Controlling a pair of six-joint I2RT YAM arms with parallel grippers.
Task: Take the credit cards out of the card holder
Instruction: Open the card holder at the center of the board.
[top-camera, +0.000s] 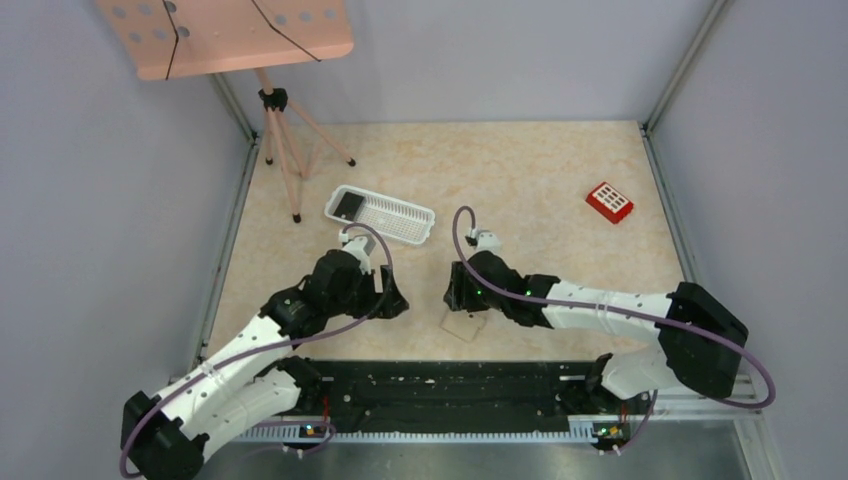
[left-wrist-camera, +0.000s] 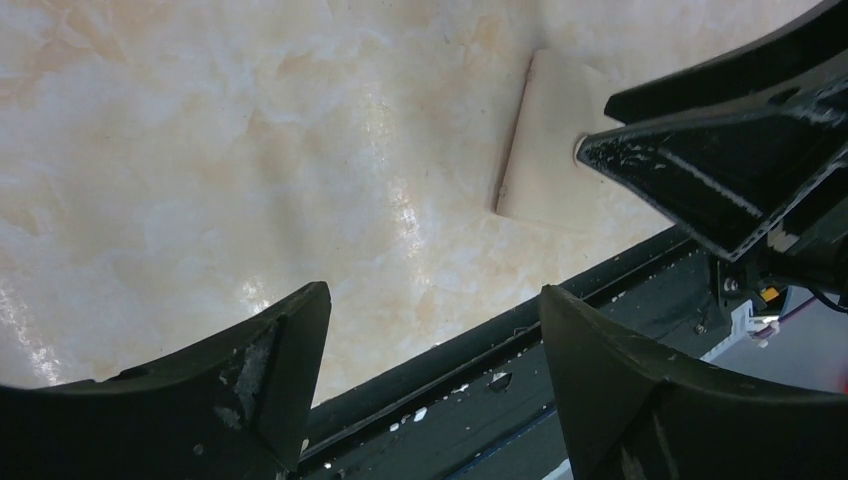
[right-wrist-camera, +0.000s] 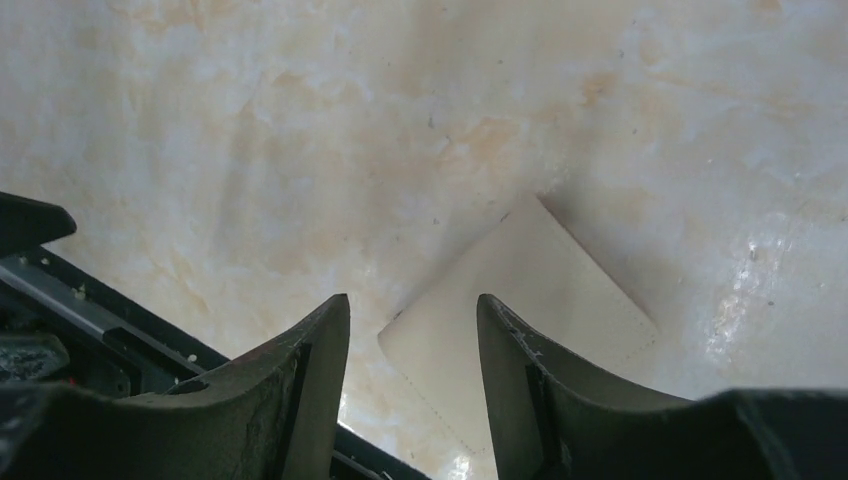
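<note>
A flat cream piece with a stitched edge (top-camera: 465, 325) lies on the table near the front rail. It also shows in the right wrist view (right-wrist-camera: 530, 300) and the left wrist view (left-wrist-camera: 545, 160). My right gripper (right-wrist-camera: 412, 300) is open, low over it, jaws either side of its near corner; it sits at centre in the top view (top-camera: 456, 296). My left gripper (left-wrist-camera: 432, 292) is open and empty, just left of the piece (top-camera: 396, 300). A small dark flat thing (top-camera: 350, 205) lies in the white basket; I cannot tell whether it is the card holder. No cards show.
The white slotted basket (top-camera: 400, 218) stands behind the left gripper. A red box with white squares (top-camera: 609, 201) sits at the right back. A pink tripod stand (top-camera: 285, 150) stands at the back left. The black front rail (top-camera: 440, 385) runs close to the cream piece.
</note>
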